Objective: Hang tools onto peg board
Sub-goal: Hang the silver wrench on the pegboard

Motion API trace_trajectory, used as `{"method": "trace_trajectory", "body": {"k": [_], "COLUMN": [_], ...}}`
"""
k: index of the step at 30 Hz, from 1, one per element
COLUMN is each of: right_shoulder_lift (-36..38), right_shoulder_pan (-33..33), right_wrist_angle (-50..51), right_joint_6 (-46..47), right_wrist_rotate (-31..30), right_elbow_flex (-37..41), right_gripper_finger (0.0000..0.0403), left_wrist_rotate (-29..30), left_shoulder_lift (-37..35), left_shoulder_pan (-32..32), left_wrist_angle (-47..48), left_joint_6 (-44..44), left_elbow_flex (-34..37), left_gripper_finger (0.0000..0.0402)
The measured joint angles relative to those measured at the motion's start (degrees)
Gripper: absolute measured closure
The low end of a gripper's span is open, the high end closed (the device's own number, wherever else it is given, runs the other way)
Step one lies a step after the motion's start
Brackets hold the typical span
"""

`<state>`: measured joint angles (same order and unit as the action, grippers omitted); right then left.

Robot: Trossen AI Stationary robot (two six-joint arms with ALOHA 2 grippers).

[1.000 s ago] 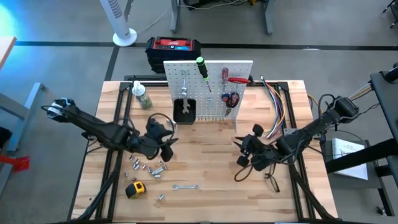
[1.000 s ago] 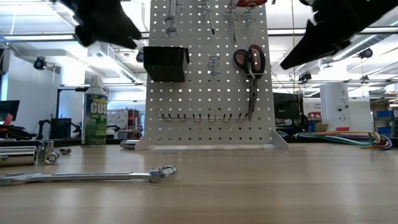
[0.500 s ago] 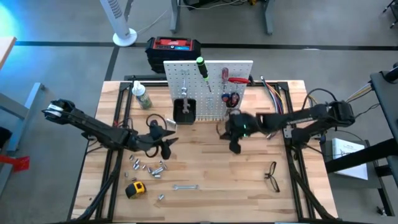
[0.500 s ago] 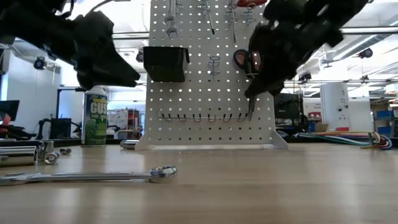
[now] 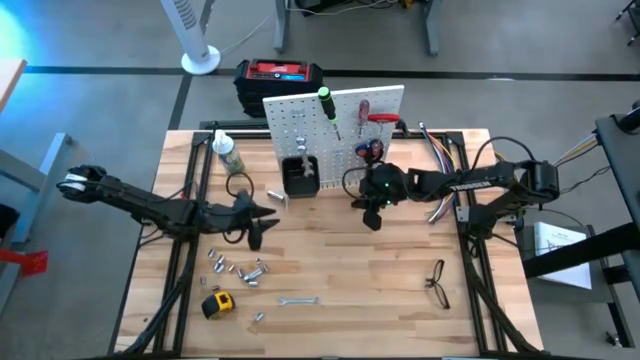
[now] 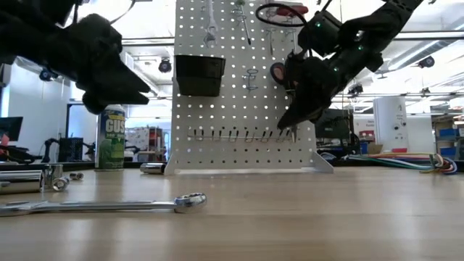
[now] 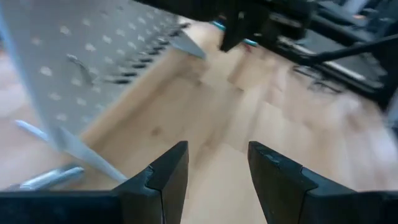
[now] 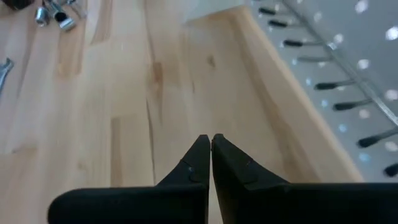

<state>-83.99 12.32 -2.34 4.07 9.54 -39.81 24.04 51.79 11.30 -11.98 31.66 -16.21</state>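
Right gripper [image 5: 372, 215]: fingers pressed together, empty — just before the white perforated upright peg board [image 5: 300, 125].
Left gripper [image 5: 255, 228]: fingers parted, empty — above the wooden table [image 5: 340, 270].

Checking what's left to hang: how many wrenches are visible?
2. One wrench lies flat on the table near its front edge; another hangs on the peg board above the black bin. Others may be hidden.

My rig's two arms are matte black, slim and jointed. The left tool [image 5: 255, 233] has two dark wedge-shaped fingers [image 7: 165, 180] with ridged edges. The right tool [image 5: 372, 218] carries a small green light on its wrist, and thin black cable loops along that arm.
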Motion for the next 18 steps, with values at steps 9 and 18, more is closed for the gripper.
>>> {"method": "trace_trajectory", "body": {"k": [9, 18], "right_shoulder_lift": [0.92, -1.43], "right_shoulder_pan": [-1.42, -9.94], "right_wrist_angle": [0.44, -7.53], "right_joint_6": [-1.76, 4.29], "right_wrist_rotate": [2.79, 0.03], "right_elbow_flex": [0.02, 0.04], "right_gripper_finger": [0.04, 0.04], "left_wrist_rotate": [-2.59, -3.71], "left_shoulder_lift": [-0.37, -0.16], "left_shoulder_pan": [0.02, 0.89], "left_wrist_angle": [0.98, 8.73], "left_joint_6": [1.39, 1.4], "left_elbow_flex": [-0.03, -0.04], "left_gripper_finger": [0.0245, 0.0245]}}
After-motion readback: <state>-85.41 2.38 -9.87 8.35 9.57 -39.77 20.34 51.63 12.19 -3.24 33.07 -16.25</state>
